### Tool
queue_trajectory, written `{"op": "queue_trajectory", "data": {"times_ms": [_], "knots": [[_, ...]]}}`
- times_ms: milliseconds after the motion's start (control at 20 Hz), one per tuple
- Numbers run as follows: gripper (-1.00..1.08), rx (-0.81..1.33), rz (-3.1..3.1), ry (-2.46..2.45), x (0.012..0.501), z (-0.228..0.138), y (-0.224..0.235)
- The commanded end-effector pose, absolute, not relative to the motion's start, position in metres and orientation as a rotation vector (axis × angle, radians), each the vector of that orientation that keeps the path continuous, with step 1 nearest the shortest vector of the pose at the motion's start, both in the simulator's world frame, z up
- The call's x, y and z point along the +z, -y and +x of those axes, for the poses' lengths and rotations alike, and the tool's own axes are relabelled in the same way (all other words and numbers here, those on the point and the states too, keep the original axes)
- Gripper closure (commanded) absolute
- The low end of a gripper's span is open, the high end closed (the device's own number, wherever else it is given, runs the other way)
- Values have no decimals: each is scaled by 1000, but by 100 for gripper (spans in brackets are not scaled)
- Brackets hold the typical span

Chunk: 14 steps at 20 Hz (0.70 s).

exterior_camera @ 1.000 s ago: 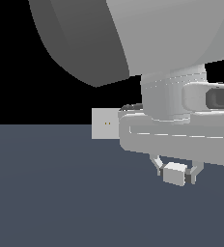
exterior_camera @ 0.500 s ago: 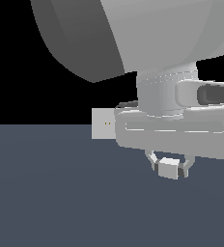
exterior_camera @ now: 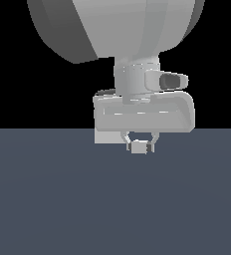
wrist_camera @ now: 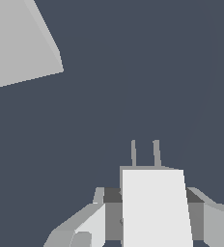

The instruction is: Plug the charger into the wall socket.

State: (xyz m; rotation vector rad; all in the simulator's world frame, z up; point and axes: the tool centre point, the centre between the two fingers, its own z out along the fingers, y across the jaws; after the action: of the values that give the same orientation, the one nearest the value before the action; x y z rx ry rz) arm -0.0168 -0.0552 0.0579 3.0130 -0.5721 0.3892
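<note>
**Operator:** Holding the small off-white boxy charger (exterior_camera: 139,147) was what I saw the grey two-fingered gripper (exterior_camera: 140,145) doing: its fingers (exterior_camera: 151,146) were pressed against the block's two sides, narrowed to the block's width. In the wrist view the charger (wrist_camera: 155,207) filled the space between the dark pads (wrist_camera: 113,195), and its two thin grey prongs (wrist_camera: 145,153) stuck out forward, free of any contact.

**Observer:** Where was it over the counter?

**Operator:** It hung above the dark slate-blue counter (exterior_camera: 112,199), clear of the surface, close to the far edge in the exterior view. I could not place it against the side edges or corners; none showed.

**Observer:** And the socket?

**Operator:** The flat pale grey-white square wall socket plate (exterior_camera: 107,136) stood upright at the far edge, mostly hidden behind the gripper's body; only a lower strip showed, just toward the exterior view's left of the charger. I could not make out its holes. In the wrist view the plate (wrist_camera: 20,41) appeared as a plain slanted panel, well apart from the prongs.
</note>
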Motion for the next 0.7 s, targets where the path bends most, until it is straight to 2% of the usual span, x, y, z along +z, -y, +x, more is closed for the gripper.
{"op": "queue_trajectory", "data": {"times_ms": [0,350,650], "knots": [[108,395,3043,448,71,-1,35],[108,398,3091,207,95,22,-9],[108,398,3103,128,102,28,-24]]}}
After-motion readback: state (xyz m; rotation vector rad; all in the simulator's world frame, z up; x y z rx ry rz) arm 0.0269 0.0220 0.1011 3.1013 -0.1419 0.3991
